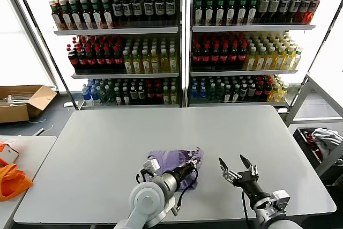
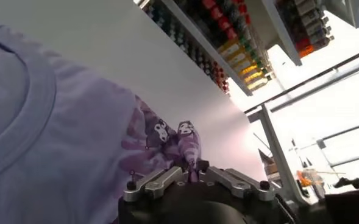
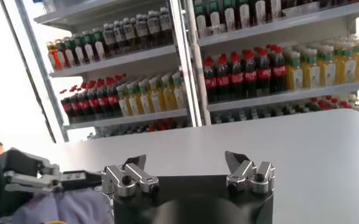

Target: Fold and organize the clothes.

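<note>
Nearest to us, the left gripper (image 1: pixel 151 165) lies low over the grey bench (image 1: pixel 107 154), at the right end of the lavender T-shirt (image 1: pixel 174 159). In the left wrist view its fingers (image 2: pixel 161 181) stand almost together with a fold of the printed fabric (image 2: pixel 167 137) pinched between their tips; we take it to be holding the T-shirt. The garment lies crumpled near the bench's front edge, its plain side with the collar (image 2: pixel 27 109) facing the wrist camera. Just beside it, on our right, the right gripper (image 1: pixel 238 165) hovers above bare bench, jaws spread wide and empty. Farther off, at the left edge, we see an orange fabric item (image 1: pixel 10 181) and a cardboard box (image 1: pixel 24 102). Beyond the bench stand shelves of bottled drinks (image 1: pixel 214 52).
</note>
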Controlling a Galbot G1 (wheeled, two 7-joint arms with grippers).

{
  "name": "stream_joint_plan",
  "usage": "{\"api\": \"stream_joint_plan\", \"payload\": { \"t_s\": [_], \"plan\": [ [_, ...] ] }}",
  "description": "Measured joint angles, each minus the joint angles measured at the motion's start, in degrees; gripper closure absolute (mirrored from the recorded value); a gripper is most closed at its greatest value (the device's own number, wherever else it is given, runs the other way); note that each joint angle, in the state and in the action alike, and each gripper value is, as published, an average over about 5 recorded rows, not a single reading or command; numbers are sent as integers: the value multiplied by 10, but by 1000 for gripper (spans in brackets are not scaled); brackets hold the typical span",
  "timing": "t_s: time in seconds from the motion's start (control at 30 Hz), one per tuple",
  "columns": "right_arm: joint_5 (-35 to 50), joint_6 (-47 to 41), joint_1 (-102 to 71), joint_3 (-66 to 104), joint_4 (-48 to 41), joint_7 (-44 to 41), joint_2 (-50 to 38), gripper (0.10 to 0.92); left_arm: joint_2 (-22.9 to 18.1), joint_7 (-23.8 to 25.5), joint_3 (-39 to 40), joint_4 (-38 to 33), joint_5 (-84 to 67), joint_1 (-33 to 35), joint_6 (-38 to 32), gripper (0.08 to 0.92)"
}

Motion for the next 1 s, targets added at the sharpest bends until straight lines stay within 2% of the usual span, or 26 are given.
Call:
{"api": "stream_joint_plan", "payload": {
  "t_s": [0.3,0.67,0.77,1.0],
  "plan": [
    [45,-63,34,-52,0,53,-2,203,2,21,0,6,19,-17,6,535],
    [79,-104,50,-87,-17,85,-2,203,62,64,-59,-30,58,5,-9,224],
    [90,-114,55,-93,-25,90,0,229,85,86,-81,-40,82,17,-17,185],
    [120,-129,60,-95,-33,93,-4,414,136,128,-153,-59,115,47,-27,177]
  ]
}}
